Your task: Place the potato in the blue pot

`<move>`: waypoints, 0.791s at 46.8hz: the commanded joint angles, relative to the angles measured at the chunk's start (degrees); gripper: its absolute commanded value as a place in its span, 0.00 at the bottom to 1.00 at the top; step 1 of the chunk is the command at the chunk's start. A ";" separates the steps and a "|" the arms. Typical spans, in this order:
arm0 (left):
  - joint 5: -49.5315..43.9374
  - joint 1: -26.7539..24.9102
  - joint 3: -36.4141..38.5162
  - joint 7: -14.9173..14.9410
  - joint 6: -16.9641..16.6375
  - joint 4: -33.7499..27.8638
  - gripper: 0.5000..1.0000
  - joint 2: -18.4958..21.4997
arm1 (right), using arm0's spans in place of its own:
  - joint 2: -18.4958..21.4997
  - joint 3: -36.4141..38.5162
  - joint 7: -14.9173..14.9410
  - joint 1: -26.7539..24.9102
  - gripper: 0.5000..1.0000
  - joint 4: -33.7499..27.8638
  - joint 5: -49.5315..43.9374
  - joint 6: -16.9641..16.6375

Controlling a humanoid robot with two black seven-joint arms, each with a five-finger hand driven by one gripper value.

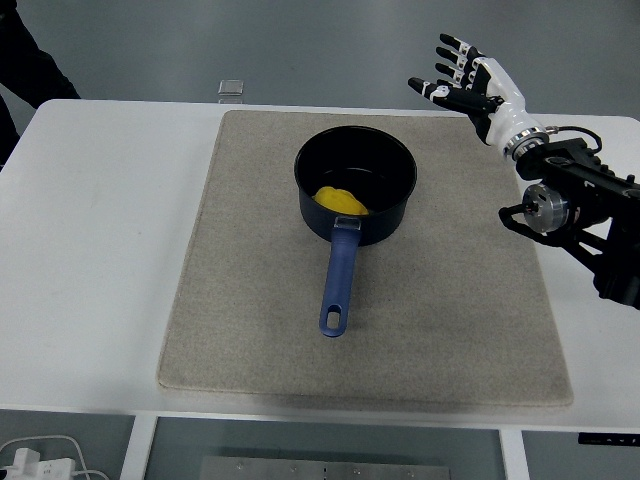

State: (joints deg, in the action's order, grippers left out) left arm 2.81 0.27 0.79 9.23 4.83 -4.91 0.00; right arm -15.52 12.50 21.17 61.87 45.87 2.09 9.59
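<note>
The potato (341,201) lay inside the blue pot (356,196) as my right robot hand (470,85), fingers spread and empty, hovered beyond its far right.

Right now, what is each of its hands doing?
Left hand: not in view.
Right hand: open, fingers spread, holding nothing, raised by the table's far edge, right of the pot.
</note>
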 commanded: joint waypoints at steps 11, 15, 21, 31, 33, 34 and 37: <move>0.00 0.00 0.00 0.00 0.00 0.07 0.99 0.00 | 0.49 13.42 -4.03 -4.73 0.85 -0.78 6.17 -2.12; 0.00 0.00 0.00 0.00 0.00 0.07 0.99 0.00 | 1.37 17.12 -3.33 -6.05 0.86 -0.78 6.08 -2.47; 0.00 0.00 0.00 0.00 0.00 0.07 0.99 0.00 | 3.47 20.37 -3.33 -7.11 0.86 -1.13 5.56 -2.56; 0.00 0.08 0.00 0.00 0.00 -0.19 0.99 0.00 | 5.41 23.63 -3.24 -7.99 0.86 -1.40 5.20 -2.56; 0.00 0.08 0.00 0.00 0.00 -0.19 0.99 0.00 | 5.50 23.63 -3.24 -7.99 0.86 -1.40 5.29 -2.56; 0.00 0.08 0.00 0.00 0.00 -0.19 0.99 0.00 | 5.41 23.63 -3.24 -7.99 0.85 -1.40 5.21 -2.56; 0.00 0.17 0.00 0.00 0.00 -0.19 0.99 0.00 | 5.41 23.54 -3.24 -8.08 0.86 -1.57 5.12 -2.56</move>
State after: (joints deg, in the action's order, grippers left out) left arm 2.81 0.38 0.79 9.23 4.83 -5.10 0.00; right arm -10.09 36.12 17.93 53.89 44.47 7.31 7.03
